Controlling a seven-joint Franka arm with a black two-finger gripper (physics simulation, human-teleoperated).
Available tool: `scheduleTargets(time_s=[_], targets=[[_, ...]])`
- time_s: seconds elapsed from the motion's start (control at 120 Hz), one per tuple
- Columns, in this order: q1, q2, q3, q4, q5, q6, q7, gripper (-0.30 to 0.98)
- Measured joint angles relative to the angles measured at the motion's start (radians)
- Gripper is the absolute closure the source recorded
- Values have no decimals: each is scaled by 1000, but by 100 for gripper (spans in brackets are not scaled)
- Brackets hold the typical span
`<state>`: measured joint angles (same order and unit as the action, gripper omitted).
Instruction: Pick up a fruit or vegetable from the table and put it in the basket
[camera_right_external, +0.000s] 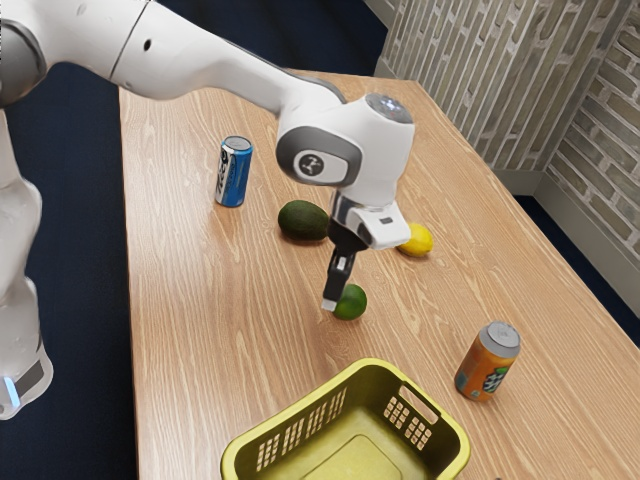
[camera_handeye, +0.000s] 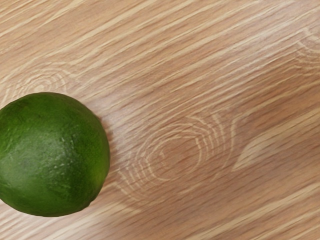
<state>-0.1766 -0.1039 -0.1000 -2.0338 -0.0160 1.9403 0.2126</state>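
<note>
Exterior view: the lime (camera_right_external: 353, 302) sits on the table (camera_right_external: 190, 330) right by the gripper (camera_right_external: 330, 303), wide or narrow I cannot tell, and an off-centre grasp could send it rolling away.

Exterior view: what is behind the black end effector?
A round green lime. Most of it shows; its edge toward the exterior view's left is covered by the end effector.

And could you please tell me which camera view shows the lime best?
The wrist view: the lime is large and close there, with its glossy, bumpy skin clear, though the picture's edge trims one side. The exterior view shows it small and partly hidden by the tool, but places it between the avocado and the basket.
</note>
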Motion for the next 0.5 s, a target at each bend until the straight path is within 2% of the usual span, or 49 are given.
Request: scheduleTargets(time_s=[0.058, 0.117, 0.383, 0.475, 0.5], targets=[[-110, 4, 119, -15, -10, 20, 0, 2], [-147, 14, 169, -17, -15, 35, 1, 2], [-170, 79, 220, -16, -21, 133, 2, 2], [-159, 102, 228, -13, -22, 148, 3, -8], [-153, 107, 228, -12, -23, 151, 3, -4]])
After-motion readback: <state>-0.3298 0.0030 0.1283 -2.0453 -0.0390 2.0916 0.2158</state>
